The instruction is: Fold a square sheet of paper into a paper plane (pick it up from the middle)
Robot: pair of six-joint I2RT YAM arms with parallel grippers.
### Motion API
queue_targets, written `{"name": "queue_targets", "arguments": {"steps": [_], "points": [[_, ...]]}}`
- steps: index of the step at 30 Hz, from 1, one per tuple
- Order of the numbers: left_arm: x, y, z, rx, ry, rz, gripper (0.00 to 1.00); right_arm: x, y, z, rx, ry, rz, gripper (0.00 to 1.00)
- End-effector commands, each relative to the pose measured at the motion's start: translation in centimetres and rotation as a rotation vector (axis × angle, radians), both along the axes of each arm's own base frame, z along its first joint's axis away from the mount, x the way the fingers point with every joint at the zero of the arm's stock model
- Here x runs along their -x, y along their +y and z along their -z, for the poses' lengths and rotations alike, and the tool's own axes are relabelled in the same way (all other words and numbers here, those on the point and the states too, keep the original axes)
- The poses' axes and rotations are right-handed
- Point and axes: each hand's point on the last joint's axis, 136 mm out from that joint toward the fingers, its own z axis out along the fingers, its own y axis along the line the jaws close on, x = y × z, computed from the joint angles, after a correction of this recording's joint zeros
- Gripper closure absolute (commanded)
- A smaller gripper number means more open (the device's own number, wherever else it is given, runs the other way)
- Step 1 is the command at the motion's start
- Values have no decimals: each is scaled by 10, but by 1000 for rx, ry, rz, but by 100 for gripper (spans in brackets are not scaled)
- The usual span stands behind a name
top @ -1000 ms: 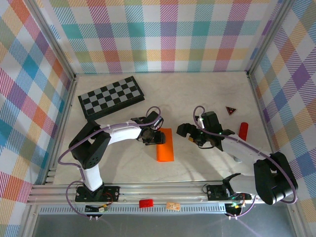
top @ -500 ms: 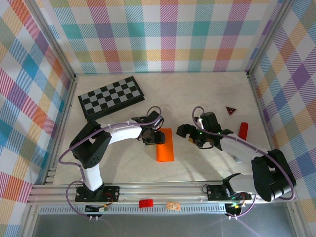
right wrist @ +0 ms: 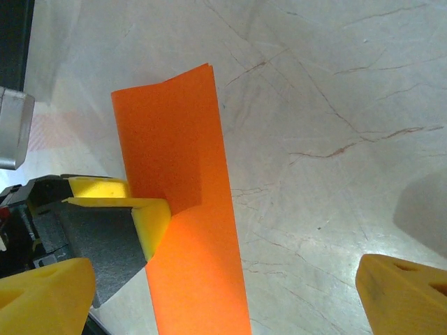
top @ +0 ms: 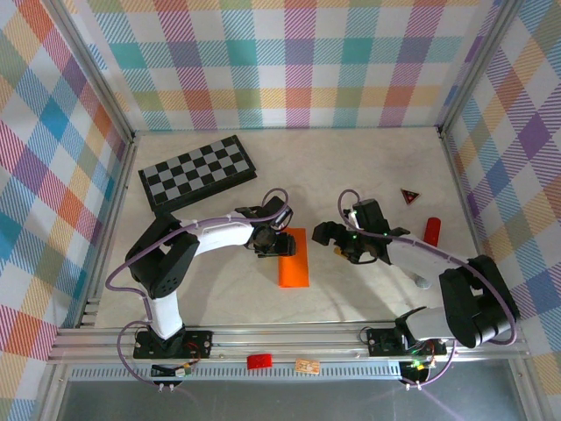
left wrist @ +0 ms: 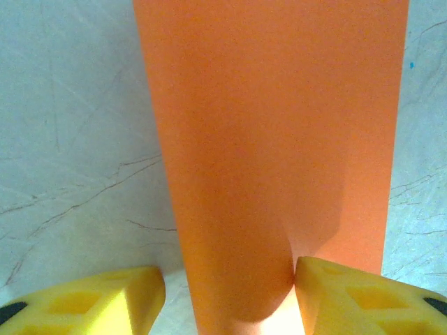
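Your wide-open right hand [top: 331,241] hovered near the folded bright orange paper sheet [top: 294,265], where your half-open left hand [top: 268,246], one finger pressing its end, could have skewed the crease.

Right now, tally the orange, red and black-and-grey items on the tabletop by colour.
Orange: 1, folded paper
Red: 2, cylinder, dark triangle
Black-and-grey: 1, checkerboard
Total: 4
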Motion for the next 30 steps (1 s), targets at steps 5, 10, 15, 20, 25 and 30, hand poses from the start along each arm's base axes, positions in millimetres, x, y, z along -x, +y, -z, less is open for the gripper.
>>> {"name": "queue_targets", "arguments": {"steps": [5,10,15,20,25,30], "points": [[15,39,63,-191,67,-31,47,-7,3,-12,-25,-47,-2,4],[15,37,64,-183,73,-29,49,-4,1,-9,-21,-45,3,4],[14,34,65,-173,80,-27,48,-4,1,-10,-25,-47,3,4],[14,36,66,-183,80,-30,48,-4,1,-9,-26,-43,3,4],[15,35,68,-180,86,-35,47,-3,2,-8,-31,-38,4,4],[16,36,71,-189,93,-25,47,-3,2,-7,-32,-39,4,4]]}}
